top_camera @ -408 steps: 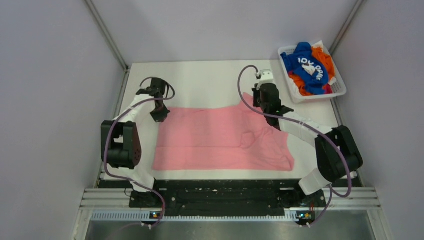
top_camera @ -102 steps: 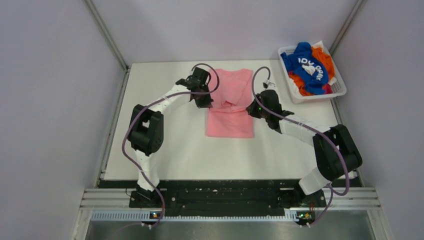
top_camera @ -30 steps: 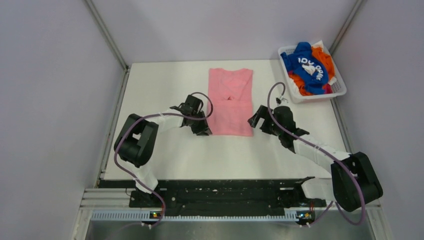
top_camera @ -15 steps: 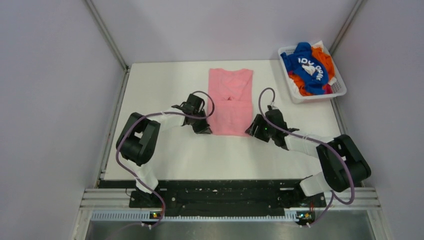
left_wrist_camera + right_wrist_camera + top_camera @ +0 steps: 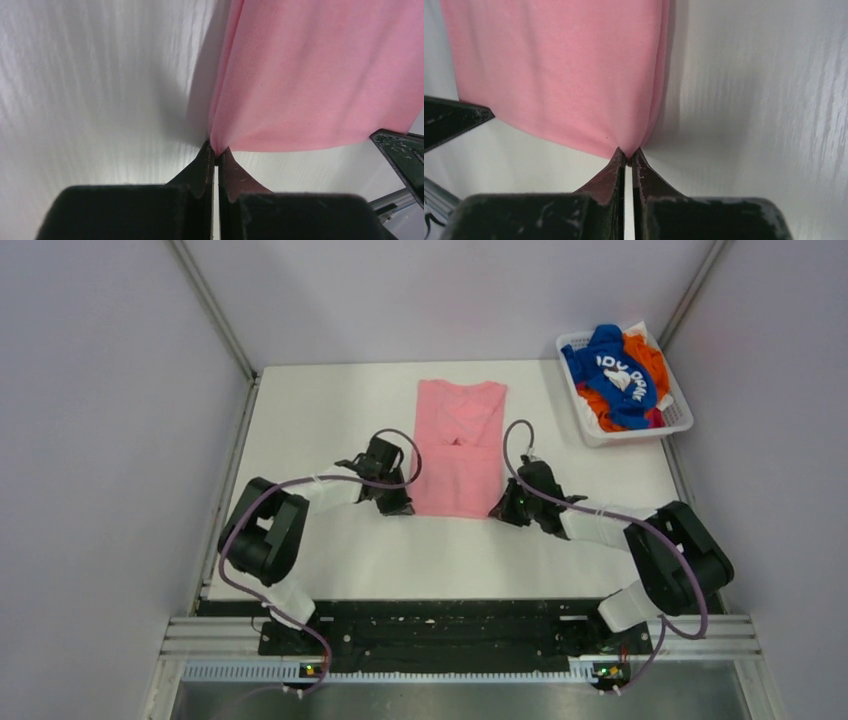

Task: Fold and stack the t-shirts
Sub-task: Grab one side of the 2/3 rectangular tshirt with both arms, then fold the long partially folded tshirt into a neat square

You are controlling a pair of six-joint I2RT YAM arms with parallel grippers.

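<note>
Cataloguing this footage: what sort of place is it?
Probably a robotics lab cell, not a home: plain panel walls enclose a white table, the left arm and right arm stand on a metal rail, and t-shirts wait in a white basket.

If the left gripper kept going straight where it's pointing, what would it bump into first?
The pink t-shirt. The left gripper is shut on its near corner, so cloth sits right at its tips. Going further would probably press it into the table, though depth is unclear.
</note>
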